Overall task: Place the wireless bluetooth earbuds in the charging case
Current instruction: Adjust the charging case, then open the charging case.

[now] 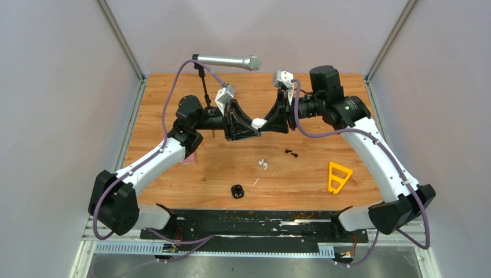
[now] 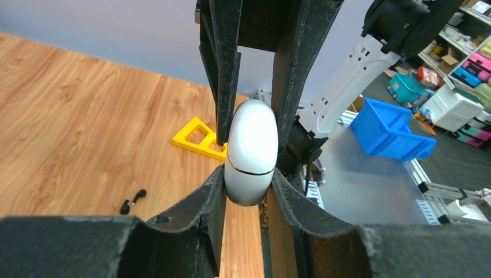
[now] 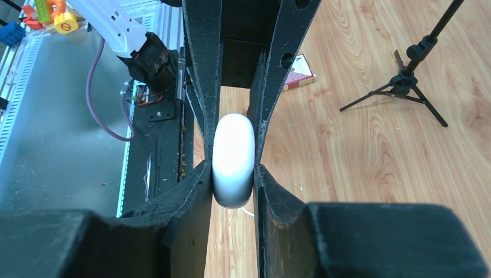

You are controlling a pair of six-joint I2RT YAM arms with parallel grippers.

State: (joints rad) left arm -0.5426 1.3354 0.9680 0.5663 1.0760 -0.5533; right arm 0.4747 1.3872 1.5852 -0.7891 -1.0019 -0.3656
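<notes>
We've got L gripper (image 1: 253,125) & R gripper (image 1: 268,121) nose-to-nose mid-air, both clamped on the smooth, glossy white oval charging case (image 2: 251,145).

White charging case (image 2: 251,152), black earbuds (image 1: 291,153), white earbuds (image 1: 263,164), yellow triangle (image 2: 205,149), wood-grain table (image 1: 231,168).

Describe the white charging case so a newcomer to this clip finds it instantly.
Above the wooden table, the two arms meet tip to tip. Pinched between the left pincer and right pincer is the white charging case, a smooth closed oval; the black case lies loose on the boards.
</notes>
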